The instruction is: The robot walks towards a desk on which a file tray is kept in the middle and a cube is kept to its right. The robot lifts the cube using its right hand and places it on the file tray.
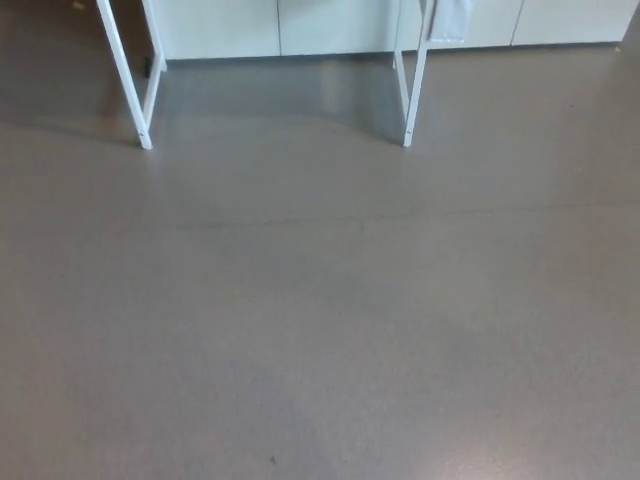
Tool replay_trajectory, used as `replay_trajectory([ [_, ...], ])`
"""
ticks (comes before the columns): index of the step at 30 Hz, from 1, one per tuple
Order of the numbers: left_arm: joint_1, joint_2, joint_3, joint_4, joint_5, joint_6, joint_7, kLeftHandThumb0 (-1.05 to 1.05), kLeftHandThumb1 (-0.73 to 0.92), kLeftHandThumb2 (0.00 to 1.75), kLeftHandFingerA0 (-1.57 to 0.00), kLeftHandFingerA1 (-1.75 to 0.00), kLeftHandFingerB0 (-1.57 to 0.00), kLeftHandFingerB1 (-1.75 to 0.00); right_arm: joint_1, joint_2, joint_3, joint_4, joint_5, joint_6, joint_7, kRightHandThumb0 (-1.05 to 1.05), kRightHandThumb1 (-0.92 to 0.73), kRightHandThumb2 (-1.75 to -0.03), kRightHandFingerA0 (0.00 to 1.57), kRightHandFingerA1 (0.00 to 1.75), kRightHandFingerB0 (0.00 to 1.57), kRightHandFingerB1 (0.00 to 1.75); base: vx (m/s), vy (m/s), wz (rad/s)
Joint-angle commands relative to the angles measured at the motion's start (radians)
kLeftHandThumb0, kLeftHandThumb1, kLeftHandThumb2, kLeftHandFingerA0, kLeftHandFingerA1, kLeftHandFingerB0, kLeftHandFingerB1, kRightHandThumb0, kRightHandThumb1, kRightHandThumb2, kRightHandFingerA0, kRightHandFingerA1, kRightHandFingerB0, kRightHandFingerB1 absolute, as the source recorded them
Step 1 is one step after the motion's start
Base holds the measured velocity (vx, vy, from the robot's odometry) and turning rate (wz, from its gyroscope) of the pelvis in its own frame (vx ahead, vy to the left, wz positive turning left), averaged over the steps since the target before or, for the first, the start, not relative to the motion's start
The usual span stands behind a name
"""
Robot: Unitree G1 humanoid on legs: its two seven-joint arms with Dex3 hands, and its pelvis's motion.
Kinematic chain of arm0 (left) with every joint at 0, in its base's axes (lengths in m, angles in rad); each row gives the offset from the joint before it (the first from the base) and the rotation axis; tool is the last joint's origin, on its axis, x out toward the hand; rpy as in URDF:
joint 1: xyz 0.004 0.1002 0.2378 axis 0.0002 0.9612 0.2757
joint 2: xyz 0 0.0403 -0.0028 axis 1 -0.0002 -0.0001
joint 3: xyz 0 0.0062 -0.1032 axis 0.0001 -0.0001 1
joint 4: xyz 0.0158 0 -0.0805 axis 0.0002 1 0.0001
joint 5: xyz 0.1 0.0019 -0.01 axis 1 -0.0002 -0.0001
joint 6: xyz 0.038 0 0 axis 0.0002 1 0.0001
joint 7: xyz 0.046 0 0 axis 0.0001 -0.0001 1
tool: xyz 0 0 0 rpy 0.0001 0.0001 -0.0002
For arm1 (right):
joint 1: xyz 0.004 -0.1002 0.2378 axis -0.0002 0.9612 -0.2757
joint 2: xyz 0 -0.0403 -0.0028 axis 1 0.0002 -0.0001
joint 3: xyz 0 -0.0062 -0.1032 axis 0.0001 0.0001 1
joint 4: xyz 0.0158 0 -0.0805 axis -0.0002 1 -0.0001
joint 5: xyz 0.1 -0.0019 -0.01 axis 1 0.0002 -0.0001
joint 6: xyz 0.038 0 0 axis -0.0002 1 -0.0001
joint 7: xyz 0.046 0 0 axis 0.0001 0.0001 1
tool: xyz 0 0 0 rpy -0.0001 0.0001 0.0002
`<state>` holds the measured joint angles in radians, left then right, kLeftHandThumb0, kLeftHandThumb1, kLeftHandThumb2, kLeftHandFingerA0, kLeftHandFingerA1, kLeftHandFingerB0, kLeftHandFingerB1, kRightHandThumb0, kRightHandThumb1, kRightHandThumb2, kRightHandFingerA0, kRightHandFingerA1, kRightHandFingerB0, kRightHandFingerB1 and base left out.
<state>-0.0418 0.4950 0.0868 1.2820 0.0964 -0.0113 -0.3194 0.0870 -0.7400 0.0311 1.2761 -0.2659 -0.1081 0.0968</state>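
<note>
Two white desk legs (413, 95) stand on the grey floor (320, 320), before pale cabinets (330, 25); the fingers' state cannot be told.

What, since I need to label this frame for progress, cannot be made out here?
- Head view: the white desk legs are cut off by the top edge, so the desktop, file tray and cube do not show.
- Head view: neither robot hand is in frame.
- Head view: the pale panels behind are cropped too.
</note>
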Motion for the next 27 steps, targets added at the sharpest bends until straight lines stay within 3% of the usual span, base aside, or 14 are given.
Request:
replay_trajectory([
  [1,-0.009,0.020,0.020,-0.001,-0.020,-0.010,-0.003,-0.50,0.24,1.00,-0.42,-0.81,-0.39,-0.76,-0.006,-0.009,0.009,-0.006,-0.002,0.002,0.007,-0.89,-0.62,-0.96,0.61,0.69,0.06,0.20,0.55,0.265,-0.27],
  [5,-0.013,0.020,0.018,0.006,-0.013,-0.010,0.004,-0.50,0.25,1.00,-0.44,-0.82,-0.41,-0.77,0.002,-0.004,-0.019,-0.014,0.031,0.001,0.027,-0.76,-0.57,-0.95,0.47,0.71,0.00,0.25,0.28,0.158,0.05],
  [6,-0.009,0.020,0.015,0.002,-0.010,-0.017,0.009,-0.50,0.25,1.01,-0.45,-0.83,-0.44,-0.78,-0.003,-0.004,0.001,-0.016,0.005,0.017,0.007,-0.80,-0.72,-0.63,0.53,0.65,0.02,0.26,0.16,-0.002,0.02],
  [8,-0.010,0.021,0.012,0.001,-0.007,-0.018,0.006,-0.50,0.25,1.00,-0.44,-0.82,-0.41,-0.77,-0.007,0.000,0.011,-0.005,-0.007,0.022,-0.013,-0.86,-0.60,-0.94,0.65,0.82,0.05,0.28,0.16,-0.051,0.10],
  [9,-0.009,0.023,0.008,0.001,-0.003,-0.023,0.002,-0.53,0.26,1.00,-0.45,-0.81,-0.43,-0.77,-0.006,-0.002,0.009,-0.003,-0.004,0.017,-0.005,-0.82,-0.72,-0.62,0.55,0.74,0.02,0.28,0.20,-0.069,0.09],
  [10,-0.009,0.026,-0.001,0.002,0.006,-0.027,-0.003,-0.55,0.23,0.99,-0.44,-0.81,-0.42,-0.76,0.015,-0.007,0.028,-0.003,-0.027,-0.040,-0.040,-0.90,-0.64,-0.96,0.58,0.75,0.09,0.21,0.23,-0.118,0.06],
  [12,-0.012,0.026,-0.005,0.001,0.007,-0.027,0.004,-0.54,0.23,0.98,-0.46,-0.82,-0.41,-0.75,0.005,0.003,-0.022,0.008,0.030,-0.020,-0.002,-0.80,-0.54,-0.91,0.36,0.64,0.04,0.29,0.19,-0.180,0.14],
  [13,-0.016,0.026,-0.001,0.000,0.002,-0.019,-0.001,-0.52,0.24,0.99,-0.44,-0.81,-0.38,-0.75,-0.001,0.004,-0.029,0.011,0.034,-0.018,0.009,-0.78,-0.67,-0.61,0.38,0.58,0.03,0.29,0.22,-0.229,0.07],
  [14,-0.020,0.025,-0.004,0.002,0.004,-0.016,0.003,-0.52,0.24,0.98,-0.48,-0.82,-0.43,-0.76,-0.012,0.005,-0.035,0.012,0.039,-0.003,0.031,-0.86,-0.58,-0.92,0.61,0.76,0.05,0.21,0.31,-0.296,0.20],
  [17,-0.020,0.023,-0.002,0.002,0.000,-0.016,0.000,-0.49,0.24,0.98,-0.48,-0.83,-0.45,-0.78,-0.025,0.004,-0.034,0.015,0.030,0.022,0.047,-0.80,-0.70,-0.61,0.58,0.63,0.00,0.28,0.34,-0.341,0.22],
  [18,-0.016,0.023,0.003,-0.002,-0.007,-0.016,-0.011,-0.50,0.22,1.00,-0.46,-0.84,-0.43,-0.78,-0.011,0.003,-0.024,0.002,0.014,0.005,0.006,-0.89,-0.59,-0.93,0.63,0.75,0.07,0.23,0.33,-0.333,0.38],
  [22,-0.014,0.019,0.004,-0.001,-0.005,-0.010,0.007,-0.48,0.24,0.99,-0.45,-0.82,-0.42,-0.77,-0.009,-0.013,0.001,-0.017,-0.008,0.021,0.019,-0.95,-0.61,-0.99,0.56,0.73,0.08,0.28,0.29,-0.145,0.00],
  [25,-0.016,0.021,0.003,0.000,-0.004,-0.009,0.004,-0.48,0.24,0.98,-0.45,-0.82,-0.42,-0.76,-0.009,-0.014,0.007,-0.020,-0.003,0.011,0.021,-0.80,-0.73,-0.63,0.65,0.67,0.03,0.28,0.32,-0.038,-0.05],
  [27,-0.009,0.024,0.004,-0.006,-0.006,-0.019,-0.002,-0.48,0.25,1.00,-0.46,-0.82,-0.44,-0.77,-0.021,-0.008,-0.011,-0.012,0.020,0.029,0.048,-0.81,-0.56,-0.95,0.58,0.75,0.01,0.29,0.35,0.025,-0.17],
])
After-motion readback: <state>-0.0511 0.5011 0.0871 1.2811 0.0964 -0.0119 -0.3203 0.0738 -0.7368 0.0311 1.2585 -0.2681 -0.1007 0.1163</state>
